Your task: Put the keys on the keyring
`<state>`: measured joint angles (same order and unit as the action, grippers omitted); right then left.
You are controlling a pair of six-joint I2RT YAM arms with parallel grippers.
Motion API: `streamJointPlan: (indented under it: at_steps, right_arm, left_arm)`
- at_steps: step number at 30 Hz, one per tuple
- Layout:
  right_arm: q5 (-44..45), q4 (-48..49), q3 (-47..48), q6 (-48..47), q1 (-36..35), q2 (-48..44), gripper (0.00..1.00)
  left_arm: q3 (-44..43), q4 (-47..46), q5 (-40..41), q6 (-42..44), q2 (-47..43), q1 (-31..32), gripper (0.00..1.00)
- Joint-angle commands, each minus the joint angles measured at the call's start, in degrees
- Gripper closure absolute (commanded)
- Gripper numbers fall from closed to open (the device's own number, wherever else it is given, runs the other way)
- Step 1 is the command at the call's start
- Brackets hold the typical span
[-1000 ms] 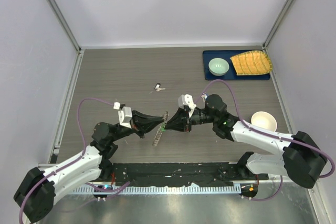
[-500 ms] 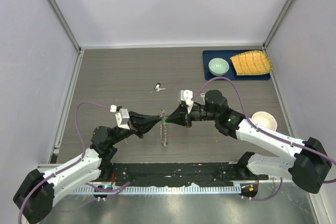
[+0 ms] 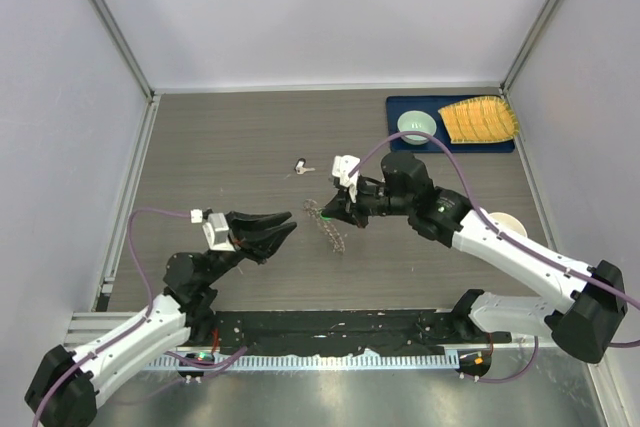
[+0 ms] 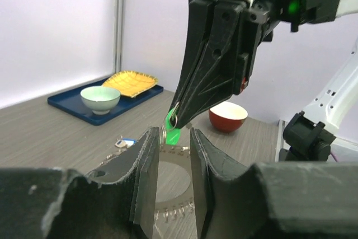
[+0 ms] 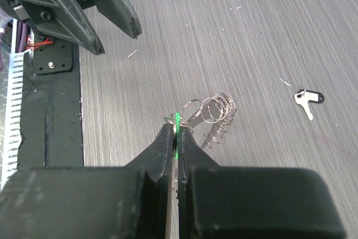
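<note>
My right gripper [image 3: 322, 212] is shut on the green-headed key [image 5: 176, 122], held above the table's middle. The bristly keyring [image 3: 333, 233] hangs from that key below the jaws; its small loops show in the right wrist view [image 5: 216, 109]. I cannot tell if its low edge touches the table. My left gripper [image 3: 283, 224] is open and empty, a short way left of the ring. In the left wrist view the green key [image 4: 172, 134] and the ring [image 4: 174, 163] show between the open fingers [image 4: 146, 166]. The black-headed key [image 3: 300, 165] lies on the table further back.
A blue tray [image 3: 450, 145] at the back right holds a pale green bowl [image 3: 416, 127] and a yellow ridged object [image 3: 480, 119]. A red bowl with a white inside [image 3: 503, 230] stands by my right arm. Walls close in the table on three sides.
My left gripper has let go of the keyring, opened and drawn back to the left. My right gripper has carried the green key and ring slightly further back.
</note>
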<state>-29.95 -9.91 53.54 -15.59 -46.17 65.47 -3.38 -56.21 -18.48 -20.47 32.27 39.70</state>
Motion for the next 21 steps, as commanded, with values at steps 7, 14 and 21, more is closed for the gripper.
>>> streamJointPlan:
  at_steps: [7,14,21]
  right_arm:
    - [2.53,-6.61,8.07,-4.0,-0.15,1.32,0.99]
    - [2.62,-6.7,7.55,-4.09,-0.5,0.71,0.99]
    - [2.71,-6.35,6.67,-4.01,-0.59,0.01,0.99]
  left_arm:
    - [-6.81,6.99,-1.1,3.68,7.0,0.2,0.62]
    - [-11.47,7.51,-4.98,5.35,13.78,0.29,0.6]
    - [-14.81,9.97,-9.11,6.23,18.44,0.55,0.67]
